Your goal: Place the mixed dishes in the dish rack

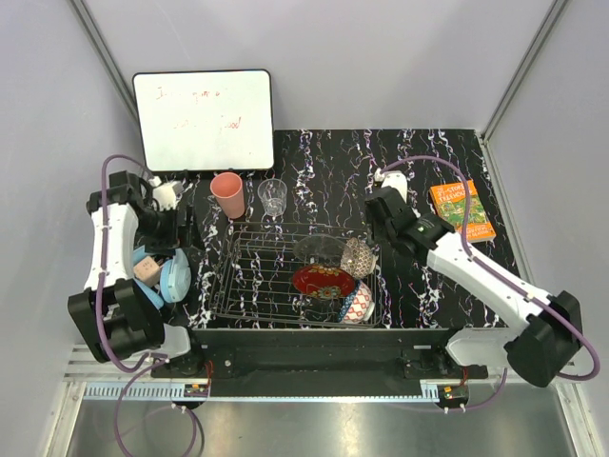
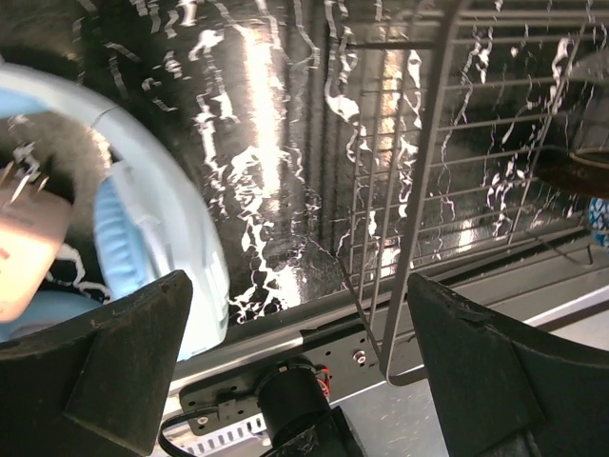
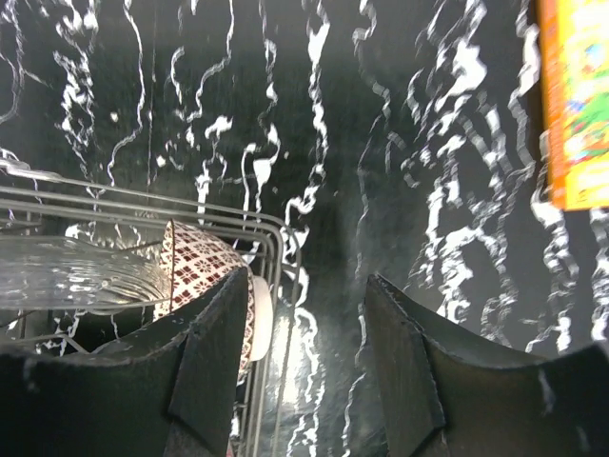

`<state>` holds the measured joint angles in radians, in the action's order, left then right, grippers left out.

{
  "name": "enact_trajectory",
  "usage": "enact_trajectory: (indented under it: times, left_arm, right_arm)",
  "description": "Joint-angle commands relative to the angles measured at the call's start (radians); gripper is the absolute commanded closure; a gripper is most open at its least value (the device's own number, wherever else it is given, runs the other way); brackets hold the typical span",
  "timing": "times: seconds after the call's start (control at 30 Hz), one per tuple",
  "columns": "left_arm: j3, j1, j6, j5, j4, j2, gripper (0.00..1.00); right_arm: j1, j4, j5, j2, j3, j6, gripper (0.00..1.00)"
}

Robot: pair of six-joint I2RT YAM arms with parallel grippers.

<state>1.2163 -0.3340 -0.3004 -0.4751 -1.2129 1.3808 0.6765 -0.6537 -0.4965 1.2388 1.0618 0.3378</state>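
Dish rack (image 3: 143, 203) edge: right pincer (image 3: 306, 281) alongside, apart | left pincer (image 2: 297, 286) apart

White board (image 1: 202, 119) writing too faint to read. Orange book (image 3: 574, 105) cut by right wrist frame edge. Beige bowl (image 3: 195, 267) partly behind right jaws.

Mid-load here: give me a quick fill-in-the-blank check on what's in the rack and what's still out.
1. The plate lying in the rack is ____.
2. Outside the rack, on the table, stand the glass tumbler and the ____ cup.
3. The book to the right of the rack is ____.
4. The left fingers are ____, with nothing between them.

Missing words: red; pink; orange; open.
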Motion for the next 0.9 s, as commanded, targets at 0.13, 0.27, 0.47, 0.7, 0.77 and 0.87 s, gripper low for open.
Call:
enact_trajectory:
  times: [0.13, 0.27, 0.47, 0.7, 0.77, 0.87]
  left_arm:
    - [0.0, 0.082, -0.031, 0.026, 0.024, -0.005, 0.01]
    - [-0.001, 0.113, -0.037, 0.042, 0.042, 0.012, 0.01]
    - [-0.014, 0.173, -0.063, 0.099, 0.082, 0.026, 0.01]
    - [-0.017, 0.211, -0.051, 0.11, 0.104, 0.075, 0.01]
    - [-0.021, 0.239, -0.045, 0.109, 0.113, 0.073, 0.01]
    - [-0.032, 0.292, -0.029, 0.122, 0.13, 0.073, 0.01]
  right_arm:
    - [-0.06, -0.011, 0.131, 0.063, 0.026, 0.081, 0.42]
    - [-0.094, 0.012, 0.171, 0.103, 0.012, 0.078, 0.42]
    - [-0.141, 0.052, 0.208, 0.171, -0.011, 0.075, 0.43]
    - [-0.224, 0.118, 0.234, 0.258, 0.006, 0.053, 0.46]
    - [-0.251, 0.137, 0.245, 0.277, 0.023, 0.044, 0.47]
    - [-0.275, 0.152, 0.256, 0.318, 0.055, 0.033, 0.47]
